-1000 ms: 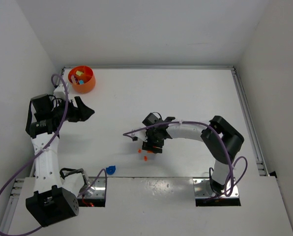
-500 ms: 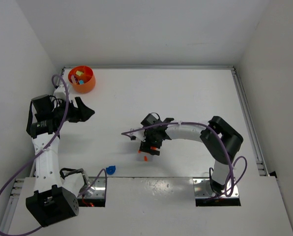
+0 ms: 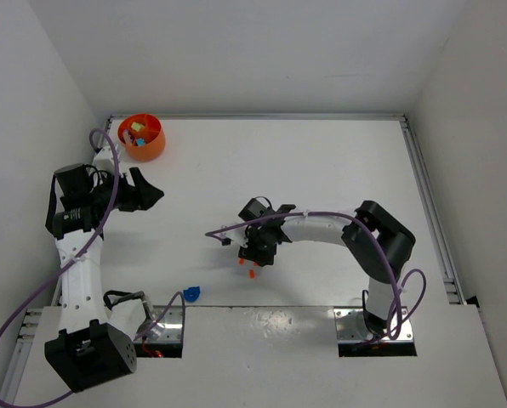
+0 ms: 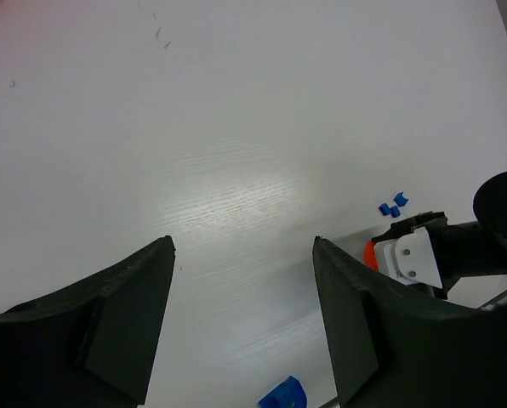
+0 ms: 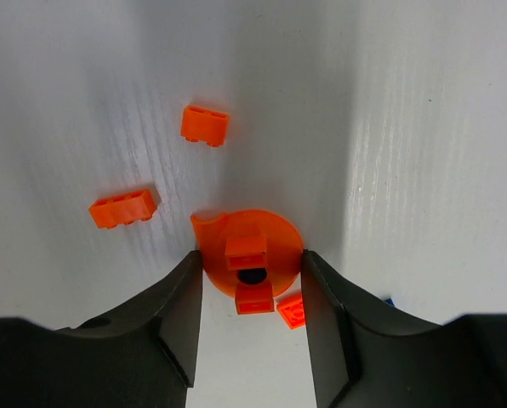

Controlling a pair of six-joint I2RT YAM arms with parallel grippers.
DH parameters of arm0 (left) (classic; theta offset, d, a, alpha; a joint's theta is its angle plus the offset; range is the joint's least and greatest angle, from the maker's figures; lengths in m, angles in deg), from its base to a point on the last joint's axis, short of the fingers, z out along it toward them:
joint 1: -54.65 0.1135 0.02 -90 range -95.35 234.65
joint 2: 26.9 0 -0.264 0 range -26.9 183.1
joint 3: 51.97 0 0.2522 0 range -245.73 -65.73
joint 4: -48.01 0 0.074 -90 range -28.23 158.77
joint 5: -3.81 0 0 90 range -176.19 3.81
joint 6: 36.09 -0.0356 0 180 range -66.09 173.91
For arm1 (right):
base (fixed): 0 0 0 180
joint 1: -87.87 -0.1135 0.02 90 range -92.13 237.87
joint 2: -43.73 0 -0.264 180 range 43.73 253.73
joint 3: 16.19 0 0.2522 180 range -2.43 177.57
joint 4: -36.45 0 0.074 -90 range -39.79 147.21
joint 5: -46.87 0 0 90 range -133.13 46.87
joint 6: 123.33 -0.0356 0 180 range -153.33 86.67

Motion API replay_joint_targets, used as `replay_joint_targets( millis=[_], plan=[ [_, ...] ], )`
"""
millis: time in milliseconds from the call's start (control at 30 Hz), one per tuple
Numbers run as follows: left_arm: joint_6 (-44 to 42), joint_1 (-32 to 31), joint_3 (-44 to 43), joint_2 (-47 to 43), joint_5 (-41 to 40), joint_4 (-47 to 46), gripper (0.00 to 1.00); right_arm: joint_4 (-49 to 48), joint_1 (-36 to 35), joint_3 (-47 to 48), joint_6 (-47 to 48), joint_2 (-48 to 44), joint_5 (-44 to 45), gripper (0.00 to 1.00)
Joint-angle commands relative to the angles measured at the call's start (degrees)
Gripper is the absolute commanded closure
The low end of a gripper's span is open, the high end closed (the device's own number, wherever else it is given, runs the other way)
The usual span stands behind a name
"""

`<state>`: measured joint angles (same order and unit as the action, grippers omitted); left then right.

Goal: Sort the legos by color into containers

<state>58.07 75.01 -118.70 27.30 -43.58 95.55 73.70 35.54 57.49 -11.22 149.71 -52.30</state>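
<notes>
My right gripper (image 5: 249,255) stands low over the table with a finger against each side of a round orange container, shut on it. Two orange bricks (image 5: 205,125) (image 5: 123,208) and a small orange tile (image 5: 292,311) lie beside it. From above, the right gripper (image 3: 255,253) is at mid-table with orange bits (image 3: 252,274) below it. A blue container (image 3: 191,293) lies near the front edge. The orange bowl (image 3: 151,149) of containers sits at the far left corner with a few pieces inside. My left gripper (image 4: 243,246) hangs open and empty over bare table.
The left wrist view shows the blue container (image 4: 283,397) below its fingers, three tiny blue bits (image 4: 392,206) and the right arm's head at the right. A metal rail (image 3: 428,204) borders the table's right side. White walls close in on three sides.
The right gripper has shifted slightly left and its jaws have come in against the orange container. The left arm has not moved.
</notes>
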Motion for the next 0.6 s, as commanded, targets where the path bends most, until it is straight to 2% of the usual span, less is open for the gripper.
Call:
replay_joint_targets(
  millis=[0, 67, 333, 500, 567],
  plan=[
    [0.49, 0.38, 0.15, -1.02, 0.72, -1.70, 0.28, 0.77, -0.40, -1.30, 0.92, 5.21, 3.63, 0.70],
    [0.49, 0.38, 0.15, -1.02, 0.72, -1.70, 0.28, 0.77, -0.40, -1.30, 0.92, 5.21, 3.63, 0.77],
    [0.49, 0.38, 0.68, -1.64, 2.73, -1.70, 0.28, 5.78, 0.65, 5.11, 0.40, -0.76, -2.87, 0.91],
    [1.10, 0.38, 2.43, -2.77, 6.42, -1.70, 0.27, 9.20, 0.66, 8.98, -0.13, -4.81, -6.65, 0.92],
    [1.11, 0.38, 3.22, -2.78, 10.55, -2.23, 0.27, 9.82, 0.66, 11.18, -0.14, -6.21, -8.75, 0.92]
  ],
)
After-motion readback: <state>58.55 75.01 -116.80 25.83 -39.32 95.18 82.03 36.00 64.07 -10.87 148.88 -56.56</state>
